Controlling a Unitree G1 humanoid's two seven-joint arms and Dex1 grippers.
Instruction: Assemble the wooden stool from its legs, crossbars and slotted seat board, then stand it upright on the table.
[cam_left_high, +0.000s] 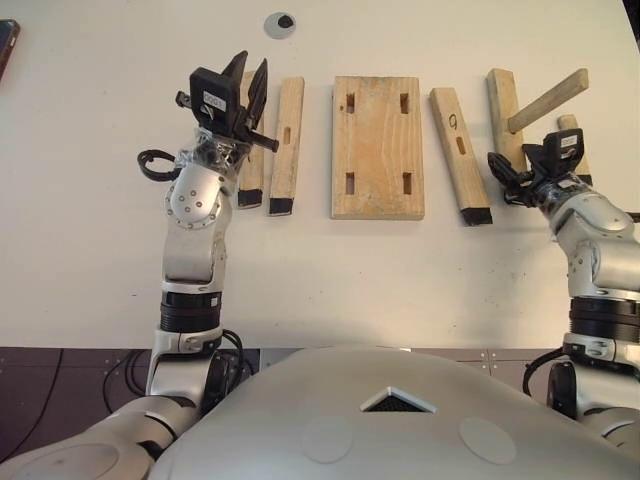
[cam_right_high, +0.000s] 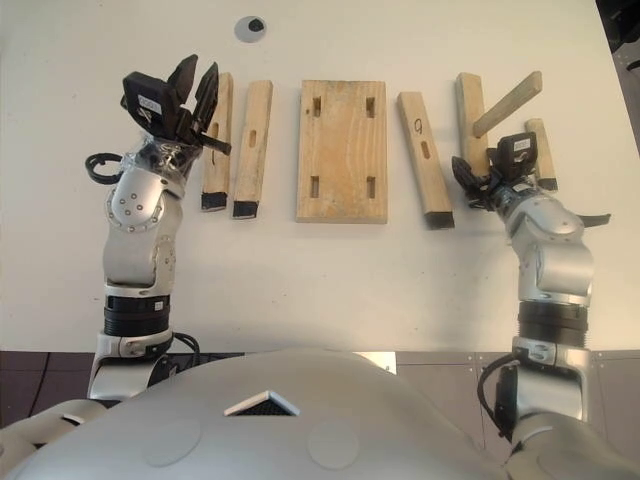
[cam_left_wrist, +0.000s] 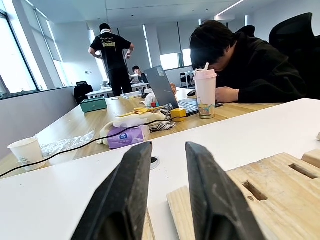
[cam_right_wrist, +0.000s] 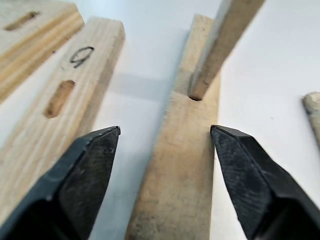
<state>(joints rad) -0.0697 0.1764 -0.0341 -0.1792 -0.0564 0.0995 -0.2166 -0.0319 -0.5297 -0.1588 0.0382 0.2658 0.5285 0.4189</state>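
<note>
The leg (cam_right_wrist: 175, 200) with a crossbar (cam_right_wrist: 220, 45) already plugged into its slot is the piece in play, lying flat directly between the spread fingers of the right gripper (cam_right_wrist: 165, 131). The jaws stand wide on either side of the wood, touching nothing, and they line up below the joint. My read is that this spot lets the grab take the leg without knocking the angled crossbar loose.

Just outside one finger lies the marked leg (cam_left_high: 459, 155), slot facing up. Outside the other, a short piece (cam_left_high: 572, 124) peeks out beyond the wrist.

Further across from that hand sits the slotted seat board (cam_left_high: 378, 147), flat, its four mortises up, well apart from both grippers. It looks parked in the centre so that either arm can bring parts to it.

On its other side the left gripper (cam_left_high: 254, 62) is raised off the table (cam_left_high: 100, 250), its fingers a narrow gap apart and gripping nothing. Under it lies one leg (cam_left_high: 250, 185), partly hidden by the wrist, with a second leg (cam_left_high: 287, 145) just beside. It seems poised over its own pair.

The assembly looks barely begun, with one joint made.
</note>
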